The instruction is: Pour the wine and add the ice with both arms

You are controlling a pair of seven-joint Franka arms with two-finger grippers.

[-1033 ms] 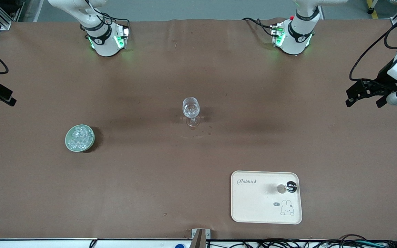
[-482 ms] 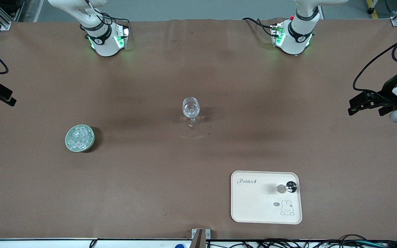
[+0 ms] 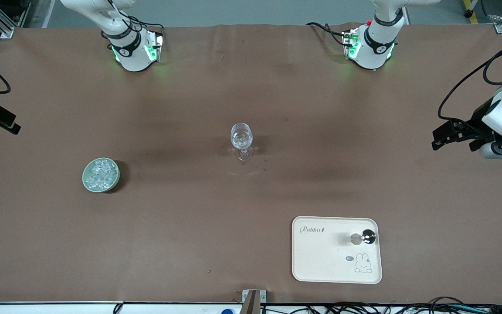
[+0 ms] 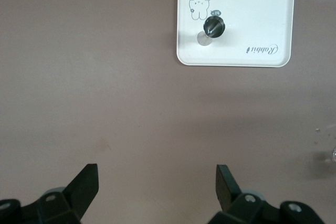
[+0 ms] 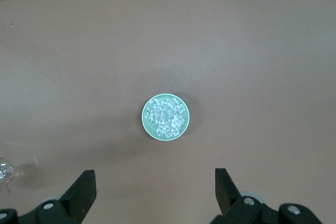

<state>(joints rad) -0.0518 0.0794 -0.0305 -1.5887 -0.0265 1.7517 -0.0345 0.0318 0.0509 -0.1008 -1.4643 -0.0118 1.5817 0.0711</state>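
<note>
The left gripper [image 3: 440, 138], jaws spread and empty, hangs at the right edge of the frame over bare tabletop [image 3: 190, 235]. The right gripper [image 3: 10, 124], also spread with nothing held, waits at the left edge. Ice [image 3: 100, 173] fills a pale green bowl [image 3: 86, 184] at lower left; a wine glass [image 3: 241, 139] stands mid-frame, a cream tray [image 3: 320, 261] at lower right

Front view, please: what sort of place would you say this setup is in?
Probably a robotics lab: two arm bases bolted to a brown-covered table, aluminium framing and cables at its edges, and staged props, a wine glass, a bowl of ice, a tray.
</note>
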